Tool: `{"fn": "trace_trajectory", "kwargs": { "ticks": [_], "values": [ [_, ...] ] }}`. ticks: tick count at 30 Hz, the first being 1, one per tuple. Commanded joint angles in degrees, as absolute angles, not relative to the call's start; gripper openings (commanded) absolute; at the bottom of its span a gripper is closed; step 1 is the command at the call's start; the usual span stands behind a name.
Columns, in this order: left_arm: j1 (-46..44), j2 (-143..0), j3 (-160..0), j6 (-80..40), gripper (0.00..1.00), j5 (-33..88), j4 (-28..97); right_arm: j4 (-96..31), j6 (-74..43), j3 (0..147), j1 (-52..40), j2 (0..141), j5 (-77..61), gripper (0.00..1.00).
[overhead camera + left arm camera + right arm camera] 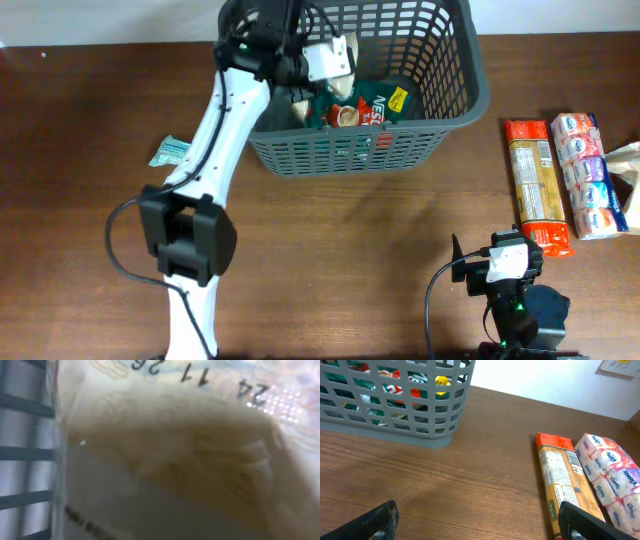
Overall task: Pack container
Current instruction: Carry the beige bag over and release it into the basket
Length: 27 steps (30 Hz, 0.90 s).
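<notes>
Right now the left arm is reaching into the container (440, 110), which is sitting at the upper centre of the overhead frame on the desk (380, 250). The left end effector (305, 90) is hanging at about rim height, above a green coffee packet (375, 105) lying on the base. A pale packet (180, 460) with printed digits is filling the left wrist view, so close to the lens that the fingers are hidden. It is probably being carried, but I cannot tell whether the end effector is clamping it or letting go. The high reach suggests dropping rather than placing.

The right end effector (477, 515) is resting at the lower right, fingers spread wide and holding nothing. It is facing the orange pasta packet (535, 185) and the tissue pack (590, 175) at the right edge, likely next to go in.
</notes>
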<state>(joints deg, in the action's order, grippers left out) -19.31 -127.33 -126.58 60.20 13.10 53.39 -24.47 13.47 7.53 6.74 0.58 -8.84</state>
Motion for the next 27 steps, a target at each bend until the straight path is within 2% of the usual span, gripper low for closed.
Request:
{"fn": "trace_trajectory", "kwargs": {
  "ticks": [1,4,6,9,12,13,16,22,27],
  "values": [
    [-20.5,-128.3,-126.8,59.1,0.02,14.2,54.4,-24.6,13.0,7.1,6.4,0.3,-8.3,0.99],
    [-20.6,-129.6,-126.8,56.1,0.03,14.2,55.2,-24.6,13.0,7.1,6.4,0.3,-8.3,0.99],
    [-20.6,-130.0,-126.8,54.4,0.22,14.2,55.2,-24.6,13.0,7.1,6.4,0.3,-8.3,0.99],
    [-20.6,-129.7,-127.5,53.9,0.4,12.8,55.1,-24.6,13.0,7.1,6.4,0.3,-8.3,0.99],
    [-20.4,-129.0,-131.2,46.1,0.61,9.5,55.9,-24.6,13.0,7.1,6.4,0.3,-8.3,0.99],
    [-20.1,-128.6,-133.7,43.0,0.65,9.6,56.8,-24.6,13.0,7.1,6.4,0.3,-8.3,0.99],
    [-19.4,-127.3,-142.5,37.5,0.66,9.6,61.7,-24.6,13.0,7.1,6.4,0.3,-8.3,0.99],
    [-19.4,-122.1,-160.0,35.0,0.66,9.6,77.4,-24.6,13.0,7.1,6.4,0.3,-8.3,0.99],
    [-18.3,-115.5,-164.5,27.7,0.66,7.6,93.0,-24.6,13.0,7.1,6.4,0.3,-8.3,0.99]
  ]
}}
